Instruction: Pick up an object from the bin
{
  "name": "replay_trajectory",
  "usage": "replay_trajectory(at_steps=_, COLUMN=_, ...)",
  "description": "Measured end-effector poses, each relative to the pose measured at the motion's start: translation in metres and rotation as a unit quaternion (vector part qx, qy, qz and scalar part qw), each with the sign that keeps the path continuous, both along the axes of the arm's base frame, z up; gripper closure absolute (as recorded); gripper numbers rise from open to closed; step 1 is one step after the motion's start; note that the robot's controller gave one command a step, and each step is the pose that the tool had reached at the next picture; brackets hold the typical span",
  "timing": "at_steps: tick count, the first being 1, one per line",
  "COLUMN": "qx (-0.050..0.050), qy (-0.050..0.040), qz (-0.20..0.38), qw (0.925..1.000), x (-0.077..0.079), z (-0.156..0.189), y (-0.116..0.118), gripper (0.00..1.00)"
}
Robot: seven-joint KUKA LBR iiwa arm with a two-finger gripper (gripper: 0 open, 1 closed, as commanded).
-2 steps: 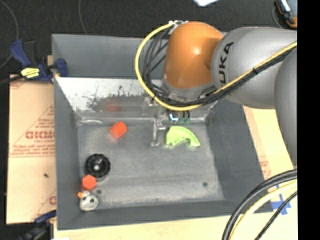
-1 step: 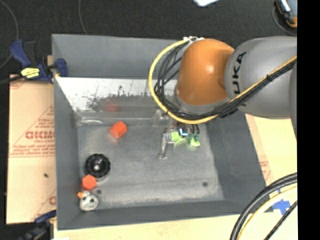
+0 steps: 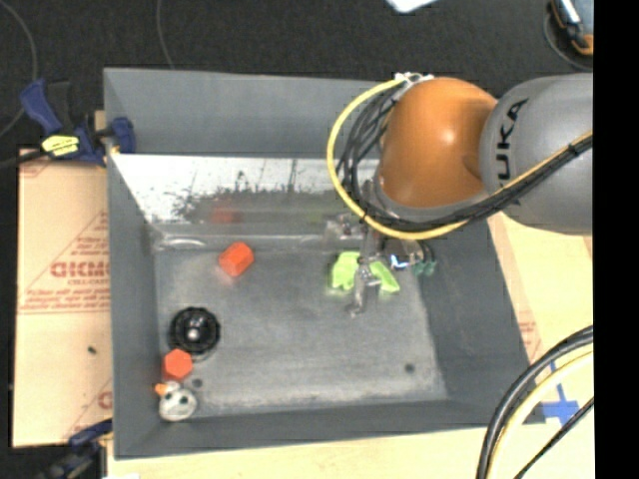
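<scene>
Lime-green piece [image 3: 344, 270], irregular in outline, lies well right of the orange block [image 3: 237, 259], about level with it. Gripper [image 3: 361, 289] sits over its middle. Whether it is clenched or released cannot be told.

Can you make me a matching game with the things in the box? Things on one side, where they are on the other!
Things:
1. orange block
2. green thing
3. black round disc
4. silvery round thing

Places:
A. in the bin's lower left corner
B. right beside the gripper
C. near the back wall, left of the middle
D. on the left, just above the small orange piece

Pairs: 1-C, 2-B, 3-D, 4-A.
</scene>
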State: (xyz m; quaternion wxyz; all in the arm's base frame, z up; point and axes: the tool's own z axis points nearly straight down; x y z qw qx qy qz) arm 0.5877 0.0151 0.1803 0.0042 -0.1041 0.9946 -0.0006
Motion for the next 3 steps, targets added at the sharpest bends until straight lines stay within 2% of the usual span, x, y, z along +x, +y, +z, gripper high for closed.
replay_trajectory(at_steps=1, qx=0.000, qy=0.0034, qz=-0.004, qw=1.0000, x=-0.041, z=-0.035, y=-0.028, gripper=0.00)
replay_trajectory(at_steps=2, qx=-0.001, qy=-0.0030, qz=0.043, qw=0.9991, x=0.033, z=-0.048, y=-0.067, gripper=0.00)
replay_trajectory(at_steps=3, qx=0.000, qy=-0.0013, qz=0.003, qw=1.0000, x=0.051, z=-0.052, y=-0.070, gripper=0.00)
